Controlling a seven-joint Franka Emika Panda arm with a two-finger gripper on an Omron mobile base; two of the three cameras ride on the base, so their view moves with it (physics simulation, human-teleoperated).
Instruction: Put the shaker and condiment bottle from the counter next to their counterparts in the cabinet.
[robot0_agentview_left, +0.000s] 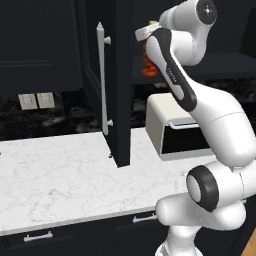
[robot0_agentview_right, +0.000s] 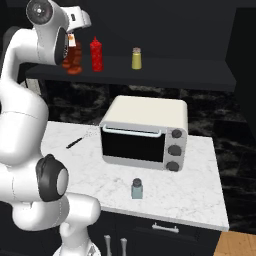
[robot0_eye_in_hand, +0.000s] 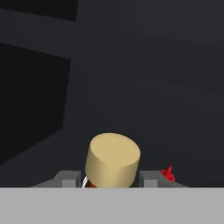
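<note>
Brown-orange and ridged, the condiment bottle (robot0_agentview_right: 74, 59) stands on the cabinet (robot0_agentview_right: 150, 72) shelf just left of the red squeeze bottle (robot0_agentview_right: 96, 55), the gripper clamped below its tan cap, tag writing unreadable, while the shaker (robot0_agentview_right: 136, 189) sits on the counter (robot0_agentview_right: 200, 180) before the toaster oven (robot0_agentview_right: 145, 132).

1. No word, brand, number or sign can be read anywhere in these views.
2. The condiment bottle (robot0_agentview_right: 74, 59), at the left end of the cabinet (robot0_agentview_right: 150, 70) shelf, carries a small white-red tag at its neck; any print on it is too small to make out.
3. The arm's dark forearm cover (robot0_agentview_left: 172, 72) bears a faint pale marking, too blurred to read.
4. The toaster oven (robot0_agentview_right: 145, 132) on the counter (robot0_agentview_right: 200, 190) has three round knobs down its right edge, with no legible marks beside them.
</note>
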